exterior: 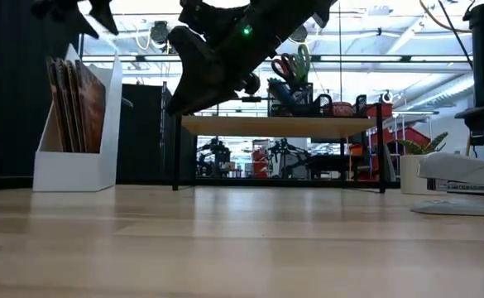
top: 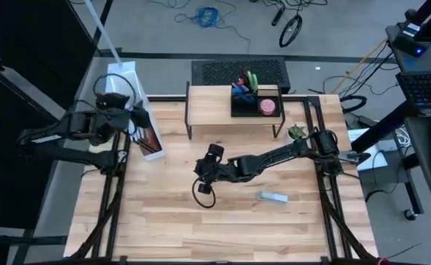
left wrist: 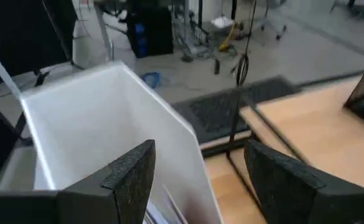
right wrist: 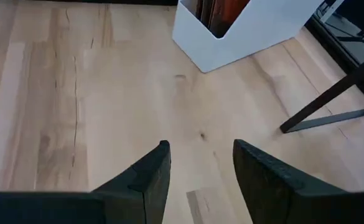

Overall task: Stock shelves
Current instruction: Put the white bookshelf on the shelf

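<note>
Right gripper (right wrist: 197,180), fingers spread, empty, hovers over bare tabletop; white file box stands beyond its tips, w/ papers inside. Left gripper (left wrist: 200,180), spread, above white file box (left wrist: 94,118). Riser looks stiff, light; best left alone, stocked from above.

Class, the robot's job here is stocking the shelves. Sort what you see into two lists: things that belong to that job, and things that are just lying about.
Belongs to the job:
- shelves
- right gripper, open above the table's middle
- left gripper, open above the file box
- white magazine file box

Just lying about:
- black organizer tray on the shelves
- stapler on the table
- small plant
</note>
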Controlling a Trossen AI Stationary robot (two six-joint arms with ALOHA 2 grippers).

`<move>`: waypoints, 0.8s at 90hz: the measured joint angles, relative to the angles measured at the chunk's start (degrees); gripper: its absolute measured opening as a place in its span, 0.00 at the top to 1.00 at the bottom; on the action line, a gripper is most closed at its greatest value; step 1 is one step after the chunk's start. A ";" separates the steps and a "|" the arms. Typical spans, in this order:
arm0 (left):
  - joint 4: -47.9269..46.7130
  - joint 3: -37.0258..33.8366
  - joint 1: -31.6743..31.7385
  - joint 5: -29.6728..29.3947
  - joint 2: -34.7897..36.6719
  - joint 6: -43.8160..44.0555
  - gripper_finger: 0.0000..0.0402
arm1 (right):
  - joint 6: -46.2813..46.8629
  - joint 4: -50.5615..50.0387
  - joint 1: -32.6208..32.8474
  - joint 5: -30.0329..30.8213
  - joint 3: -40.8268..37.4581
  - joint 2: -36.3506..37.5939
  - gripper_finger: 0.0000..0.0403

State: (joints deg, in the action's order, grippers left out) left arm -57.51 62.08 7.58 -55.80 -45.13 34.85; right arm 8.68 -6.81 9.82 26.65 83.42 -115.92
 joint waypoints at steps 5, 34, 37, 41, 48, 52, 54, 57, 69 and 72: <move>-0.14 1.69 0.08 -0.03 -0.14 -1.72 0.42 | 0.72 0.14 -0.09 0.01 0.00 0.00 0.61; -14.94 7.68 4.92 -1.48 -0.17 4.17 0.42 | 1.58 0.11 -0.11 0.09 0.00 0.00 0.61; -17.46 7.68 6.00 -1.02 -0.20 5.88 0.42 | 1.58 0.11 -0.11 0.11 0.00 0.00 0.61; -19.93 7.68 7.34 0.10 -0.39 8.05 0.42 | 1.58 0.11 -0.11 0.11 0.00 0.00 0.61; -21.23 7.68 9.18 2.17 -1.04 9.66 0.42 | 1.57 0.14 -0.08 0.12 0.02 0.00 0.61; -20.80 7.68 9.71 3.42 -1.40 9.71 0.42 | 1.35 0.23 -0.11 0.13 0.02 0.00 0.61; -20.49 7.68 9.88 3.80 -1.66 9.69 0.42 | 1.16 0.38 -0.13 0.13 0.02 -0.02 0.61; -20.01 7.68 9.95 4.24 -2.08 9.57 0.42 | 0.98 0.78 -0.13 0.17 0.02 -0.02 0.61; -18.93 7.64 10.55 4.88 -3.23 8.33 0.42 | 0.71 1.94 -0.13 0.18 0.02 -0.02 0.61; -18.93 7.63 10.80 5.28 -3.44 8.33 0.42 | 0.76 1.93 -0.13 0.19 0.02 -0.02 0.61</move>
State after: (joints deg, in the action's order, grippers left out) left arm -76.44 69.71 18.38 -50.52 -48.57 43.18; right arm 9.44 -4.89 9.69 26.84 83.44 -115.94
